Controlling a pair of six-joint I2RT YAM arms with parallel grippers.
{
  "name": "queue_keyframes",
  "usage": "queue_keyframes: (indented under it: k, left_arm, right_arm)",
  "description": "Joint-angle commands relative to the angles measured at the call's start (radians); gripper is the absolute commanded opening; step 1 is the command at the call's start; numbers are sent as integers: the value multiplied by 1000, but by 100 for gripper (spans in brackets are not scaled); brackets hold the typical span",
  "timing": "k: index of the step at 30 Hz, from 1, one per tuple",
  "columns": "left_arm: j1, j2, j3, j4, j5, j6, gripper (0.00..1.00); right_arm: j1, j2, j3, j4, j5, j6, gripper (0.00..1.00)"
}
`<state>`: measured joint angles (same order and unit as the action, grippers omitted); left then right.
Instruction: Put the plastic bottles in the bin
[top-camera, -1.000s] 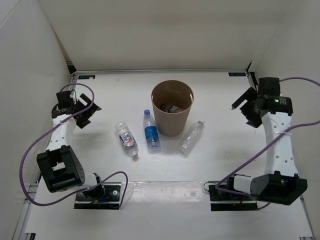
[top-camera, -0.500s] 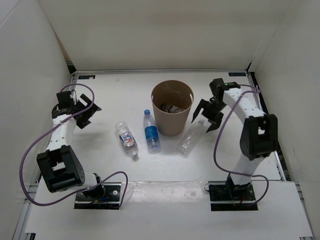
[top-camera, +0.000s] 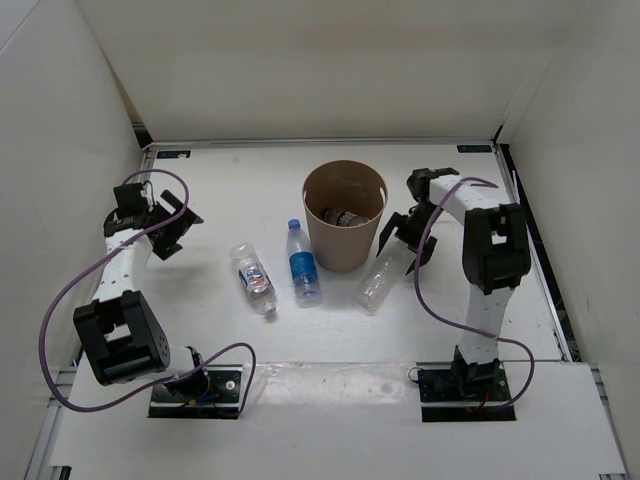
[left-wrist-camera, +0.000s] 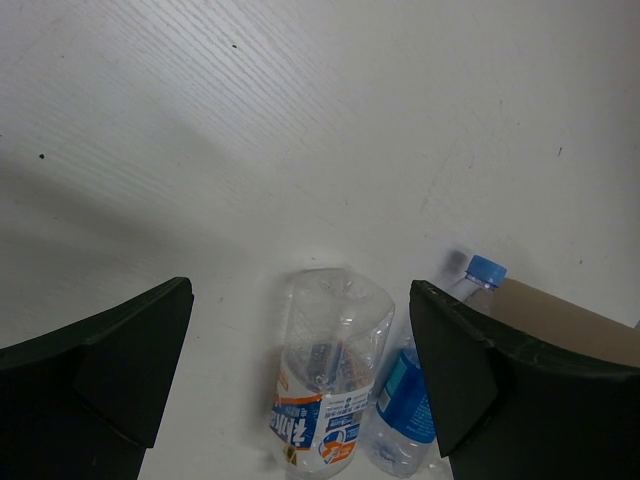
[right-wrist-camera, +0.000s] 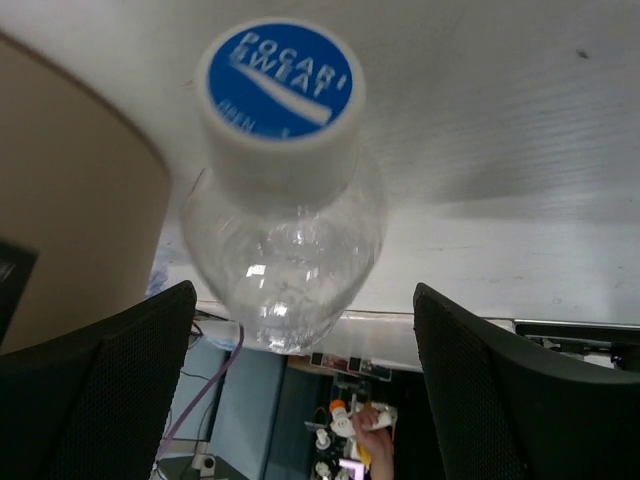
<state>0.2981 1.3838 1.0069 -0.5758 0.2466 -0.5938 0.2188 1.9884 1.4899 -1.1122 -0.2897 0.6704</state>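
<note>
The right arm has swung in from the right wall, and the right gripper (top-camera: 405, 238) now hangs over the cap end of the plain bottle (top-camera: 378, 282); the left arm has not shifted. The bottle lies on its side on the tabletop (top-camera: 230, 190) just right of the bin (top-camera: 345, 250). Its long axis runs on a slant, with the cap (right-wrist-camera: 278, 90) at the far right and the base nearer the arms. In the right wrist view its neck sits between the two fingers, which stand wide apart and hold nothing yet. The right arm is much the nearer one, so the grasp looks to be its job (closing across the neck, I judge). The left gripper (top-camera: 168, 222) is also spread and empty, well off to the left.

Count: four bottles. Three lie on the tabletop: the plain one, the blue-labelled bottle (top-camera: 303, 263) and the white-and-blue-labelled bottle (top-camera: 254, 279). The short bottle (top-camera: 346, 216) is already inside the one bin
</note>
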Motion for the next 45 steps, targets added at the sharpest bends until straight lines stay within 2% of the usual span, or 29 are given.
queue_keyframes:
  k: [1, 7, 14, 19, 25, 28, 31, 34, 36, 38, 39, 41, 43, 44, 45]
  left_arm:
    - [-1, -26, 15, -9, -9, 8, 100]
    - [3, -32, 9, -16, -17, 9, 100]
    - [-1, -38, -11, -9, -24, -23, 100]
    - [3, -42, -19, -4, -27, -23, 100]
    - [3, -37, -31, 16, -26, -34, 100]
    - [1, -32, -33, 19, -24, -37, 100]
    - [1, -26, -36, 28, -21, -63, 100]
    - [1, -11, -33, 37, -12, -70, 100]
    - [3, -2, -28, 39, -7, -74, 100]
    - [1, 1, -25, 47, -3, -75, 100]
    - [1, 4, -24, 51, -3, -78, 100]
    - [3, 8, -18, 53, 0, -78, 100]
    - [3, 12, -21, 56, 0, -81, 100]
    - [-1, 12, -19, 57, -3, -80, 100]
    - [-1, 11, -19, 57, 0, -83, 100]
  right_arm:
    - [40, 35, -7, -34, -3, 18, 90]
    - [53, 108, 23, -37, -26, 6, 90]
    - [48, 133, -29, -35, -54, 3, 76]
    - [11, 58, -39, -46, -39, 9, 56]
    - [-21, -94, 27, -142, 87, 20, 51]
    - [-56, -224, 98, -161, 173, 34, 51]
    - [-111, -304, 196, -185, 231, 37, 42]
    - [-111, -350, 370, -207, 334, 24, 42]
    - [-69, -370, 491, -209, 410, 9, 42]
    - [-27, -394, 545, -161, 531, -34, 44]
    - [67, -413, 591, -141, 570, -46, 44]
    - [173, -450, 593, 1, 711, -116, 45]
    - [270, -505, 546, 90, 776, -178, 45]
    - [322, -514, 508, 230, 784, -218, 45]
    - [365, -522, 472, 274, 785, -239, 45]
